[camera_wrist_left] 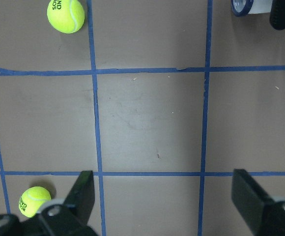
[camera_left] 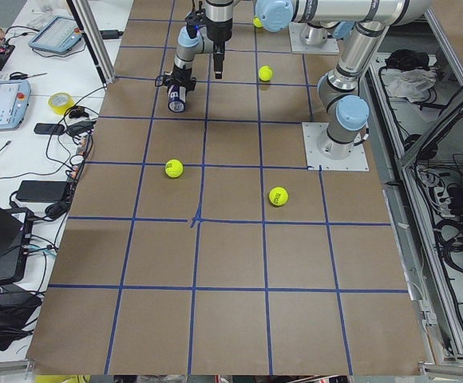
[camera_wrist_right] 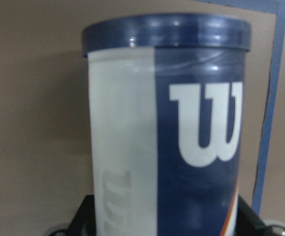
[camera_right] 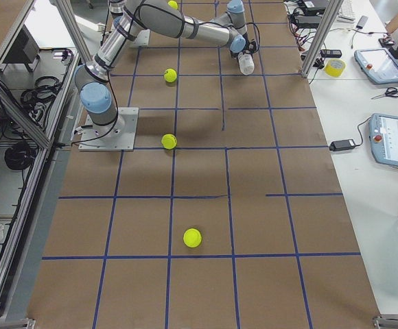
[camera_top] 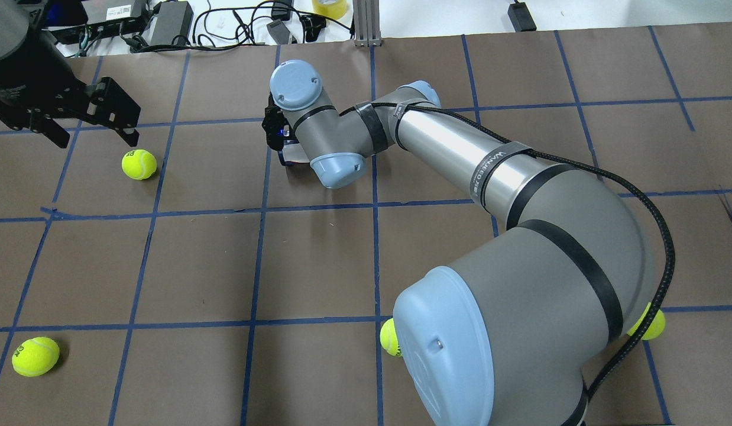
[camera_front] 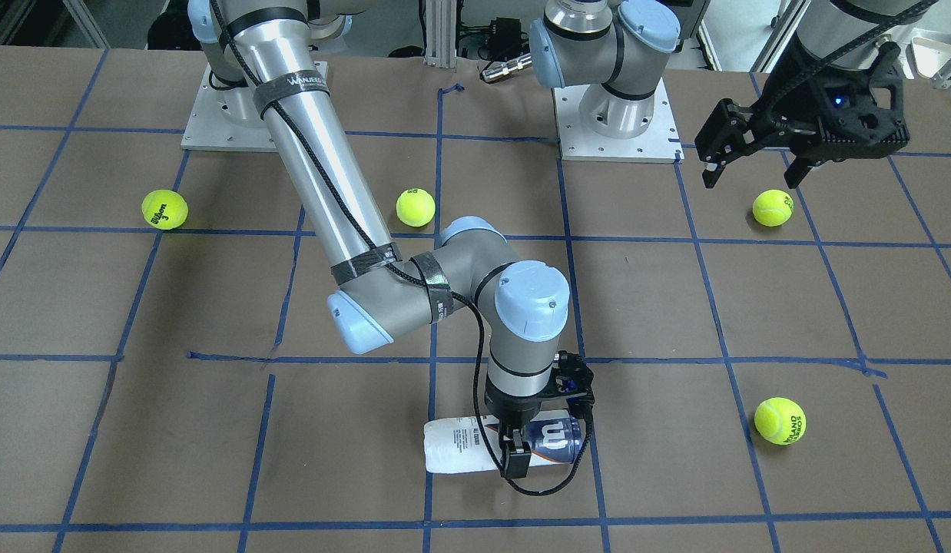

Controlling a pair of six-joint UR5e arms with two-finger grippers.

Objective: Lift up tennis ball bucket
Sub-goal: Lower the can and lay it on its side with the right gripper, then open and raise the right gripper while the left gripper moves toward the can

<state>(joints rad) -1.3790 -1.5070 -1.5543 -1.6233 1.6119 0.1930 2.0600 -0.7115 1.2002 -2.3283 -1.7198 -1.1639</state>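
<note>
Tennis ball bucket [camera_wrist_right: 182, 147]: a large white "W" on the navy panel. Grey letters on the white panel beside it are cut off and cannot be read.
Left tennis ball [camera_front: 164, 209], left side of the front-facing view: "Wilson" with a "3" below it.
Lower-right tennis ball [camera_front: 780, 420], same view: "Wilson", with a second word that is unclear.
Strap [camera_top: 493, 163] around the silver forearm, overhead view: white lettering, apparently "WANJEED".
</note>
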